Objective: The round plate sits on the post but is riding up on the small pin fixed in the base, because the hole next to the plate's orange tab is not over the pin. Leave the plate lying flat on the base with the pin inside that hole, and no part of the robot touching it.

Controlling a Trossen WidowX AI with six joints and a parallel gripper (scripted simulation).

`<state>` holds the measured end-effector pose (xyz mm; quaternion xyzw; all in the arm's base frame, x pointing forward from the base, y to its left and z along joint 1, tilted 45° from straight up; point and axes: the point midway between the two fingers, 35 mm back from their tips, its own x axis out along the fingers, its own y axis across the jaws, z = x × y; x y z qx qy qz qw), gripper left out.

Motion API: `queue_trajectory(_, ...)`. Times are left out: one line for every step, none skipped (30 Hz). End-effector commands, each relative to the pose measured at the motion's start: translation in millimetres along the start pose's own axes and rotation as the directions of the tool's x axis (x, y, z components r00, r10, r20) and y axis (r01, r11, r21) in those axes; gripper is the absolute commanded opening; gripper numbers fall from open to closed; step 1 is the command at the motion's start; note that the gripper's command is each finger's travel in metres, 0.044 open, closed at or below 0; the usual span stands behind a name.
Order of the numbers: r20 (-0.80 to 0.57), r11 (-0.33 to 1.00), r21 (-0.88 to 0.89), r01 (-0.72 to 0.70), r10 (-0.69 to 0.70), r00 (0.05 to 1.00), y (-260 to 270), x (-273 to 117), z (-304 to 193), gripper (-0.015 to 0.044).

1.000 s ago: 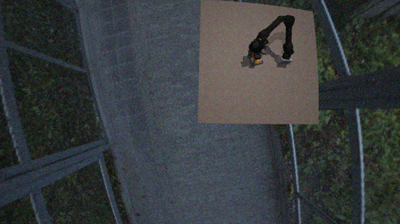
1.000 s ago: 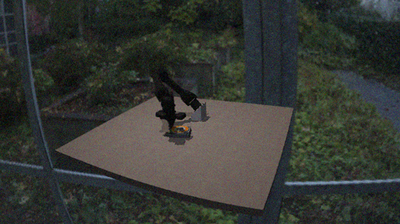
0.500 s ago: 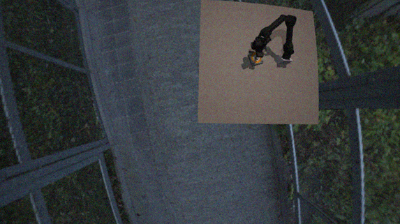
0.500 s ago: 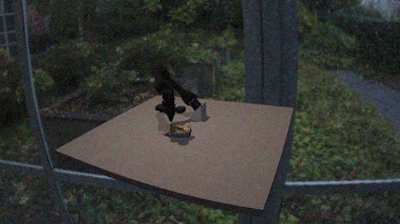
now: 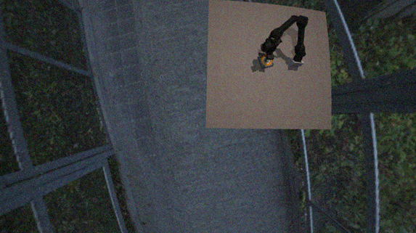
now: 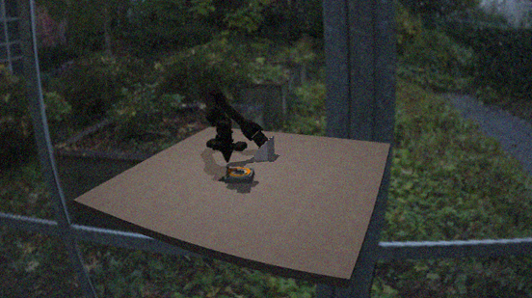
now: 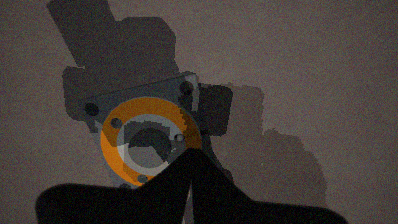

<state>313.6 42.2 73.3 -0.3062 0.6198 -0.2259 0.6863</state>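
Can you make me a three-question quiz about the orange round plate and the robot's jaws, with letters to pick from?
1. Where is the orange round plate?
A. On the grey square base
B. Bare on the brown table top
C. Lifted in the air

2. What colour is the arm?
A. White
B. Black
C. Red

3. How do the jaws stand?
A. Wide open
B. Shut on the plate
C. Shut, holding nothing

Answers:
1. A: the wrist view shows the plate lying over the grey square base, which sits on the brown table top.
2. B: the top view shows the black arm bent over the plate.
3. C: in the wrist view the dark fingers meet at a point with nothing between them, and the gripper is over the plate's near edge.
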Motion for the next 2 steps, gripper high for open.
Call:
queue_trajectory(0.001, 1.000, -0.003, 0.000, 0.000, 1.000, 0.3, 0.2, 0.1, 0.0000)
queue_trajectory(0.001, 1.000, -0.003, 0.000, 0.000, 1.000, 0.3, 0.2, 0.1, 0.0000)
